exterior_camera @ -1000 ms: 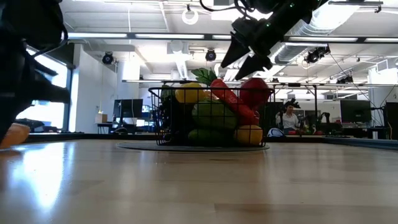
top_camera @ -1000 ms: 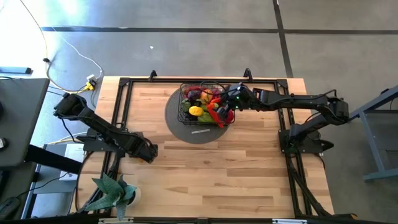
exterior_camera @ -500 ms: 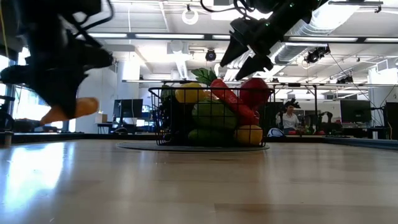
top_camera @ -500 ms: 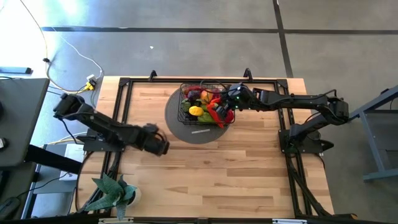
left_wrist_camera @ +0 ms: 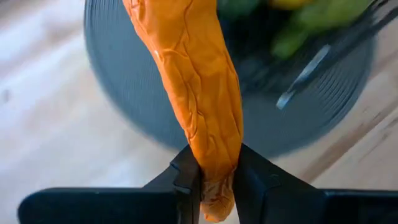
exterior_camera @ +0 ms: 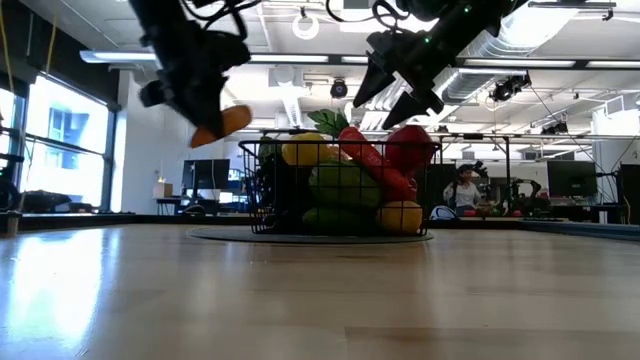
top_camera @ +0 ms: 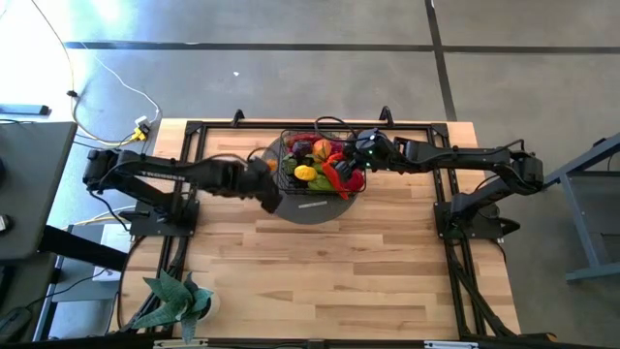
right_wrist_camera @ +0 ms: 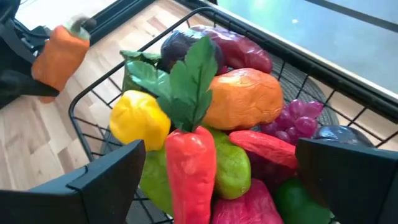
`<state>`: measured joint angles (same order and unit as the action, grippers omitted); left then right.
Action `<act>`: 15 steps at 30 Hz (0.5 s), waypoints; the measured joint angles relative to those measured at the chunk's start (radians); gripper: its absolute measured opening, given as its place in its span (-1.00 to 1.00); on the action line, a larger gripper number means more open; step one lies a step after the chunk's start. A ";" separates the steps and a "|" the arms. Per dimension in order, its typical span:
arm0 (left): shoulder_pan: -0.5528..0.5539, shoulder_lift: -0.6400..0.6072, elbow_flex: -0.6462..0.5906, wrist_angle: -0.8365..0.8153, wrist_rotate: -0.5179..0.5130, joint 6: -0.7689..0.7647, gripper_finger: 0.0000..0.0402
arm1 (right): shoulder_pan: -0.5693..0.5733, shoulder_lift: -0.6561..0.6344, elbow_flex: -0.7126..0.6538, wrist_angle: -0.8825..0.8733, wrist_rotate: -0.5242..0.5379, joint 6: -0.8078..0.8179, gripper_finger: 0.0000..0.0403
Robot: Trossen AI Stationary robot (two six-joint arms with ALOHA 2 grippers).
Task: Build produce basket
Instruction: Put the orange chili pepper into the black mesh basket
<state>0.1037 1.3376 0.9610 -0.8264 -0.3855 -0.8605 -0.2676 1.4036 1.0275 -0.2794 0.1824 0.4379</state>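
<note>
The black wire basket [top_camera: 287,163] stands on the round grey mat [top_camera: 308,208] at the table's far middle, heaped with toy produce [top_camera: 325,160]: yellow, orange, red, green and purple pieces [right_wrist_camera: 239,99]. My left gripper [top_camera: 268,186] is just left of the basket, above the mat's edge, shut on an orange toy vegetable [exterior_camera: 222,122]. In the low view it hangs at about the height of the basket's rim [exterior_camera: 340,143]. My right gripper [top_camera: 360,167] hovers open over the basket's right side, above the heap [exterior_camera: 395,95], and holds nothing. My left gripper pinches the orange vegetable's one end [left_wrist_camera: 212,163] between its two fingers [left_wrist_camera: 186,171]. The rest of the piece sticks out past the fingertips. The fingers slant down toward the basket. The piece hangs tilted below them, lifted clear of the table and the mat.
A leafy potted plant [top_camera: 174,301] stands at the table's near left corner. A black frame [top_camera: 194,131] runs along the table's edges. The wooden top [top_camera: 329,281] in front of the mat is bare.
My left gripper has swung from the table's left side toward the basket and risen, carrying the orange vegetable from near table height up to the height of the basket's rim. My right gripper has stayed open over the basket.
</note>
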 joint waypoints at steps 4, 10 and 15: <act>0.061 0.000 0.020 0.126 0.021 0.147 -0.74 | 0.000 0.000 0.000 0.000 0.029 0.004 0.98; 0.138 0.000 0.020 0.324 0.104 0.300 -0.74 | 0.000 0.000 0.000 0.000 0.082 0.064 0.98; 0.189 0.000 0.020 0.416 0.121 0.398 -0.74 | 0.000 0.000 0.000 0.012 0.104 0.114 0.98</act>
<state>0.2928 1.3376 0.9813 -0.4101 -0.2646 -0.4623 -0.2676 1.4036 1.0275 -0.2677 0.2863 0.5522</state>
